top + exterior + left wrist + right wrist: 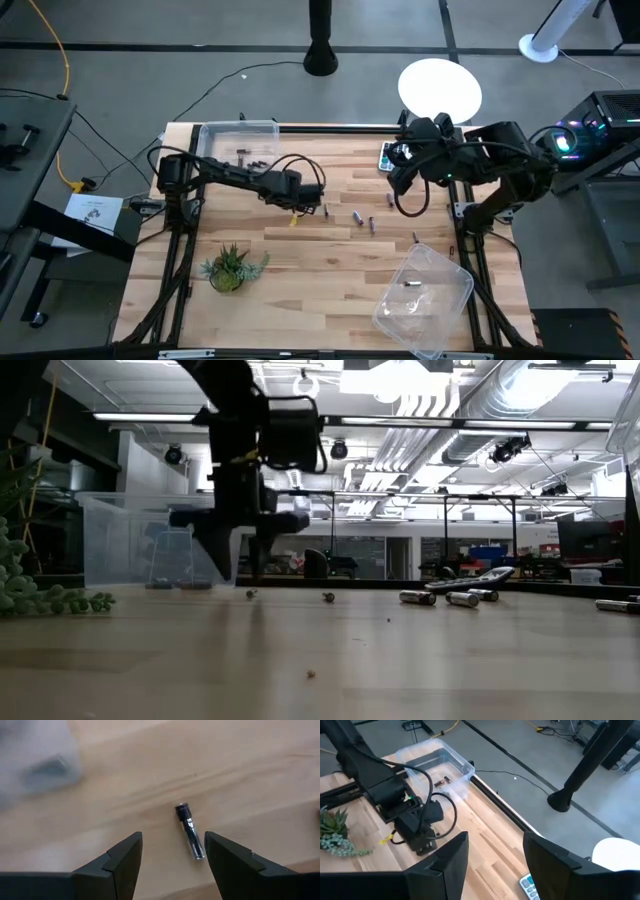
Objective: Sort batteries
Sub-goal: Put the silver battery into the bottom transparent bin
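Note:
Several small dark and silvery batteries lie on the wood table: one [190,837] lies flat between the fingertips of my left gripper [173,838], nearer one finger and untouched. Others [357,216] lie in a loose row to its right, also seen in the low view [418,598]. My left gripper [298,207] is open, points down and hovers just over the table [245,565]. My right gripper [495,837] is open and held high over the table's far right [405,170], holding nothing.
A clear bin [238,140] at the far left holds a few batteries. A second clear bin [425,295] at the near right holds one battery [410,285]. A calculator [388,157] lies under the right arm. A small plant [230,265] stands near left.

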You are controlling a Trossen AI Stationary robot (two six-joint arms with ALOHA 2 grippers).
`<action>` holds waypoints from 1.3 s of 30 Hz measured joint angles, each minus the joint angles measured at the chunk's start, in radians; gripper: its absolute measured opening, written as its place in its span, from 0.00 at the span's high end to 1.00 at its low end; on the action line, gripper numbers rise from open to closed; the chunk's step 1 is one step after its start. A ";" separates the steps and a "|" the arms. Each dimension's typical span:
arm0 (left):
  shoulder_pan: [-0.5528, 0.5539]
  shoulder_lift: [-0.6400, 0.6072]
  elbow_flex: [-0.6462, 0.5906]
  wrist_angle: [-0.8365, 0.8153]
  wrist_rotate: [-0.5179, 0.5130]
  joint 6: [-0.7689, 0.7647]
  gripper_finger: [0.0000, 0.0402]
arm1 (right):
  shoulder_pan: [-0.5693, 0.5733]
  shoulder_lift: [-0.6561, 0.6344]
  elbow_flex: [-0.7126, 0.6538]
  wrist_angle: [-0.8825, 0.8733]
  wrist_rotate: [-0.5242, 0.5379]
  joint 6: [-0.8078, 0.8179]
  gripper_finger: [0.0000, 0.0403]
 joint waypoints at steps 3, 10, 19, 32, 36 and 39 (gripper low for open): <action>0.012 0.000 -0.046 0.114 0.035 -0.029 0.48 | 0.000 0.000 0.000 0.000 0.000 -0.020 0.55; 0.037 0.005 -0.074 0.190 0.045 -0.079 0.48 | 0.000 0.000 0.000 0.000 -0.017 -0.036 0.55; 0.029 0.053 -0.071 0.149 0.073 -0.041 0.65 | 0.000 0.000 0.000 0.000 -0.026 -0.062 0.55; -0.013 -0.059 -0.084 0.174 0.096 0.149 0.96 | 0.001 0.000 0.000 0.000 -0.026 -0.064 0.55; -0.028 -0.194 -0.076 0.303 0.066 0.276 0.98 | 0.001 0.000 0.000 0.000 -0.022 -0.064 0.55; -0.043 -0.255 -0.079 0.497 0.089 0.396 0.99 | 0.001 -0.001 0.000 0.000 -0.021 -0.062 0.55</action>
